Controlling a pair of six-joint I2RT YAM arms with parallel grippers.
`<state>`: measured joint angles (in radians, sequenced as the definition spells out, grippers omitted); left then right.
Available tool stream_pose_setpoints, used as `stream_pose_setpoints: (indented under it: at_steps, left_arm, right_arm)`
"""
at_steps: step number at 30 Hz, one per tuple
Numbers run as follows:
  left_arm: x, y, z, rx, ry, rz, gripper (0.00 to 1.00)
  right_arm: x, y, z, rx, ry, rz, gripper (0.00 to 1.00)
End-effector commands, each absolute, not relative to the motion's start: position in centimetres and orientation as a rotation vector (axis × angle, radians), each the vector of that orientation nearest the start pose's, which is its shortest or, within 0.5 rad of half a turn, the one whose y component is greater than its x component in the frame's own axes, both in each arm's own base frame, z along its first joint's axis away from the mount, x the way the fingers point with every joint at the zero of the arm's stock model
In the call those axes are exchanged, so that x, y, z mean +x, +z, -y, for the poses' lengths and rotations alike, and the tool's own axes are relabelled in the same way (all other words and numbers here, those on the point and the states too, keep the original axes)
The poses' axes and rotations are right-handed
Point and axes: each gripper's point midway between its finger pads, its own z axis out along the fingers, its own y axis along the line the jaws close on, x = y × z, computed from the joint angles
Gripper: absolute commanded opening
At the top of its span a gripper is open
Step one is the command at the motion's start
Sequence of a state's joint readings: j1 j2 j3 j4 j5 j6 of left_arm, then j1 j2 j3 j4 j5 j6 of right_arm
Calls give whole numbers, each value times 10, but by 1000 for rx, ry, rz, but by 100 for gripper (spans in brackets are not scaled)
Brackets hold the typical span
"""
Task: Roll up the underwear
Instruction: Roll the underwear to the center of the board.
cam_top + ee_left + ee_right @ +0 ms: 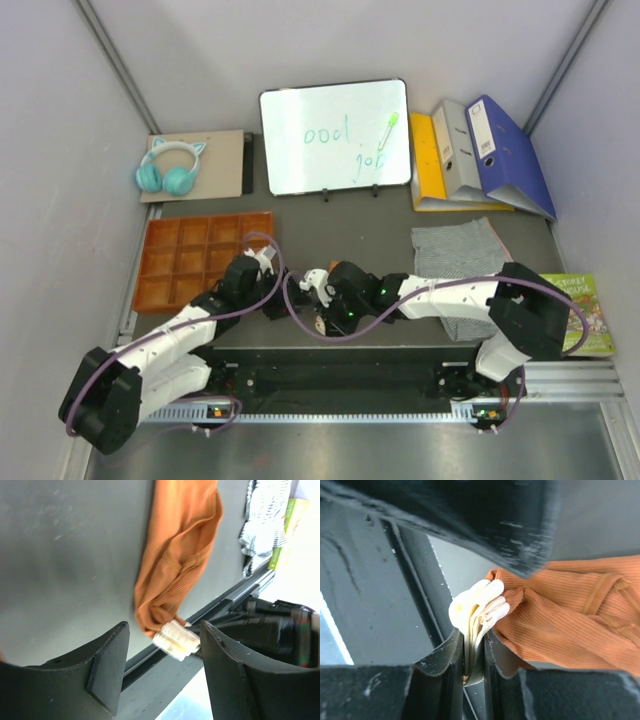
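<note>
The dark bench (370, 225) carries an orange compartment tray (210, 217) at left, a tan board (225, 160) under teal headphones (168, 172), a propped whiteboard (335, 137), three binders (480, 155) at back right, striped boxer shorts (460, 255), a picture book (592, 315) at the right edge, and rust-orange briefs (175, 565) near its front edge.

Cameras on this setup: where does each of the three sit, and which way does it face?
Top external: fixed above and behind, looking down at the table; the left arm and right arm show.
Left wrist: on the left arm, looking past its open left claw at the orange briefs.
Right wrist: on the right arm, looking along the right claw, shut on the briefs' cream waistband.
Shared: both wrist views show the briefs and waistband; top and left wrist views show the striped boxers.
</note>
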<state>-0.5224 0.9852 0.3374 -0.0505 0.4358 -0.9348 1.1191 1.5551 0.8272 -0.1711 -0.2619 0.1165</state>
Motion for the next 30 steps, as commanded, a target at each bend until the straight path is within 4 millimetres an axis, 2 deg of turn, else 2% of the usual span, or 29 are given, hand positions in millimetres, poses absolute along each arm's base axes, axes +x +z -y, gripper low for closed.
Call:
stream_pose_setpoints:
  at_steps: [1, 3, 7, 17, 30]
  left_arm:
    - [172, 73, 215, -195, -1191, -2409, 62]
    - [172, 78, 217, -172, -1224, -2363, 60]
    - [163, 71, 216, -163, -1262, -2330, 57]
    - [153, 72, 220, -36, -1304, -2258, 56]
    - [151, 56, 230, 107, -1235, -2276, 58]
  right_arm:
    - [108, 52, -359, -1404, 1001, -2246, 8]
    - [109, 50, -360, -1416, 1025, -2260, 8]
    - [113, 41, -360, -1406, 1050, -2297, 8]
    - [126, 33, -353, -1378, 1134, -2383, 8]
    - [133, 23, -347, -1338, 1254, -2449, 9]
